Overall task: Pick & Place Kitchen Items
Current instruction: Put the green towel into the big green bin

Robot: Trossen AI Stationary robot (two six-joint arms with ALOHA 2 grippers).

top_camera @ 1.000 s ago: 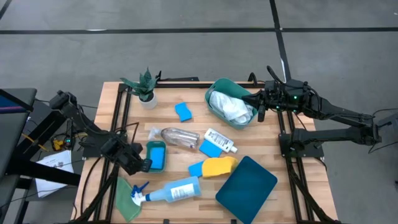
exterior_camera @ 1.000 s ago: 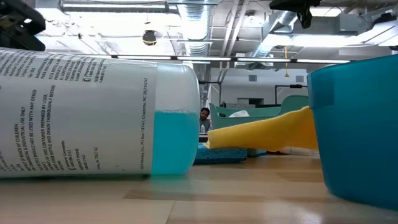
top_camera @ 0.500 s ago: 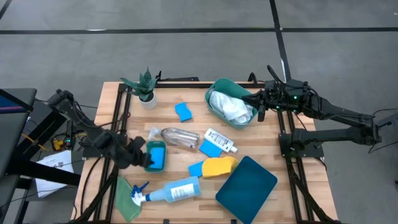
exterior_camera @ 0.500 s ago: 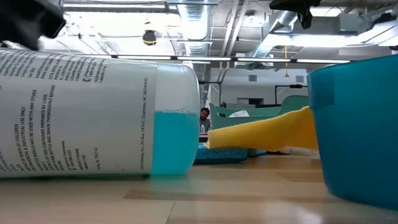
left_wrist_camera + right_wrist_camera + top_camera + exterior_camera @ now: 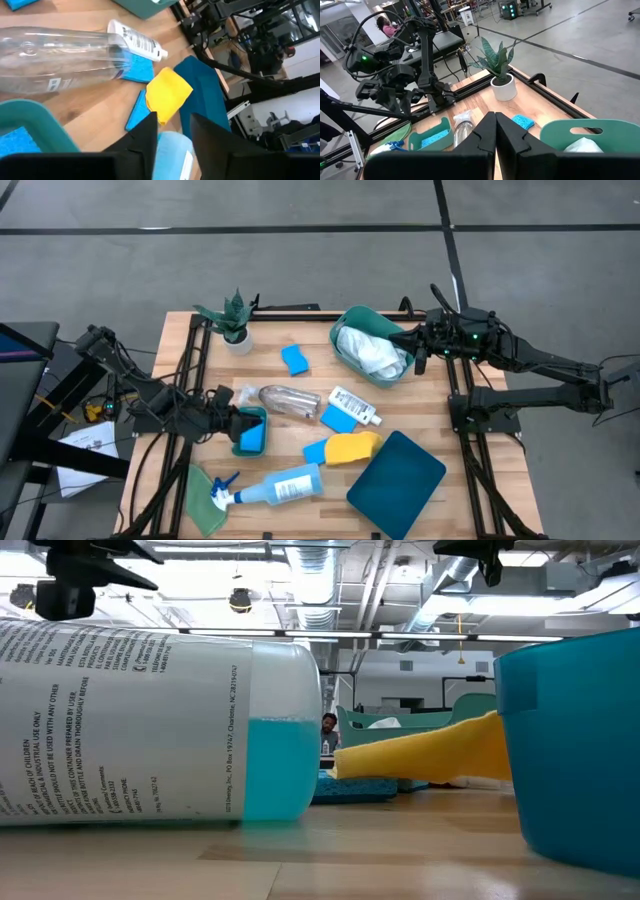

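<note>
While the right hand (image 5: 412, 352) is being kept closed beside the green tub (image 5: 352, 323), the left hand (image 5: 233, 427), fingers parted, is being raised over the small teal tray's (image 5: 259, 414) rim. That tray holds a blue rectangular sponge (image 5: 252, 435).

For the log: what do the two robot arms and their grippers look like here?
Both arms are dark, jointed metal links with black cables along them. The left gripper has two black angular fingers. The right gripper is black too, its two fingers tapering together; small green lights glow on the right wrist.
</note>
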